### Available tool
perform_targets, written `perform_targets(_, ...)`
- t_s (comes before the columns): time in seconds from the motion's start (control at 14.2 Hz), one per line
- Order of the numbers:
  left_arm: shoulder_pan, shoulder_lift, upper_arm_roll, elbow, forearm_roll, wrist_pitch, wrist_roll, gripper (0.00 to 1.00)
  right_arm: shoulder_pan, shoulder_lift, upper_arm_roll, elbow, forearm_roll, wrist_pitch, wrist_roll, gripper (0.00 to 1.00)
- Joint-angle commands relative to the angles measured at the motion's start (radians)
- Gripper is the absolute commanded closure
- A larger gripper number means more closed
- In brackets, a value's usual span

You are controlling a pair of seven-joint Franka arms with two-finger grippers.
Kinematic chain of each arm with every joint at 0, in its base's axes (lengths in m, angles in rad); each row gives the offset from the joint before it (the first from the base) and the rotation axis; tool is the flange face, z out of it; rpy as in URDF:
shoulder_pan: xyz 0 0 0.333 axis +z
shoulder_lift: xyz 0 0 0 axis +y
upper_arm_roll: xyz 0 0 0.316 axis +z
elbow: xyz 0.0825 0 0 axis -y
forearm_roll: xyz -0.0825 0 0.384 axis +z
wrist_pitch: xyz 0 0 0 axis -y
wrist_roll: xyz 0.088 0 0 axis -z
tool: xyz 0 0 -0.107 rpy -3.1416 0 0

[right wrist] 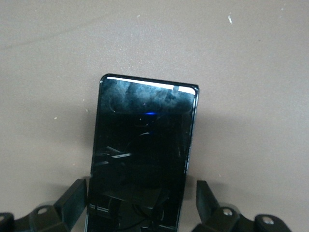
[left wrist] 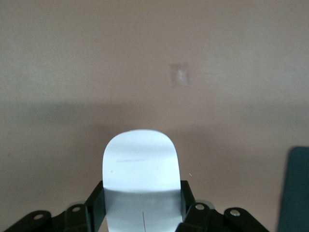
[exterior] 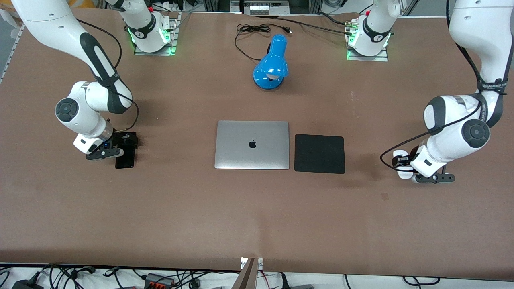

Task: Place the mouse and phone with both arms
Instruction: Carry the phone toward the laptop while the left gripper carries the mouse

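Lying between open right pincer (right wrist: 142, 203) fingers: phone (right wrist: 145, 150); left pincer (left wrist: 142, 210) clasps mouse (left wrist: 141, 169).

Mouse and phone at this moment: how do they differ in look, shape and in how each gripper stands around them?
The mouse is white with a rounded end; the phone is black, glossy, flat and rectangular. The mouse is toward the left arm's end of the table, the phone toward the right arm's end. The left gripper has its fingers against the mouse's sides; the right gripper straddles the phone with gaps on both sides. Only the phone appears to lie on the brown table.
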Motion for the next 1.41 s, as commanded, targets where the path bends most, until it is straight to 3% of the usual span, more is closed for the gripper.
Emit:
perform_targets(0.0, 0.0, -0.022, -0.017, 0.054, 0.02, -0.095, -0.005, 0.63, 0.005, 0.017, -0.001, 0.014, 0.019, 0.009, 0.006, 0.05)
perform_targets(0.07, -0.004, -0.027, -0.029, 0.068, 0.022, -0.119, -0.007, 0.64, 0.005, 0.017, -0.001, 0.014, 0.019, 0.009, 0.006, 0.31)
perform_targets(0.21, -0.006, -0.047, -0.061, 0.107, 0.022, -0.159, -0.014, 0.64, 0.005, 0.016, -0.001, 0.016, 0.019, 0.006, 0.006, 0.75)
perform_targets(0.35, -0.022, -0.042, -0.096, 0.196, 0.02, -0.286, -0.058, 0.64, 0.007, 0.01, -0.001, 0.016, 0.019, 0.003, 0.006, 1.0)
perform_targets(0.56, -0.117, -0.041, -0.096, 0.233, 0.022, -0.35, -0.149, 0.65, 0.008, -0.026, 0.007, 0.028, 0.017, -0.017, 0.002, 1.0)
perform_targets(0.99, -0.259, -0.006, -0.101, 0.206, 0.022, -0.317, -0.284, 0.68, 0.134, -0.093, 0.044, 0.147, 0.017, -0.265, 0.23, 1.0)
perform_targets(1.13, -0.295, -0.007, -0.099, 0.152, 0.023, -0.264, -0.359, 0.69, 0.198, -0.089, 0.045, 0.184, 0.017, -0.287, 0.324, 1.0)
perform_targets(1.34, -0.308, -0.005, -0.099, 0.021, 0.028, -0.068, -0.396, 0.69, 0.252, -0.052, 0.068, 0.212, 0.017, -0.284, 0.463, 1.0)
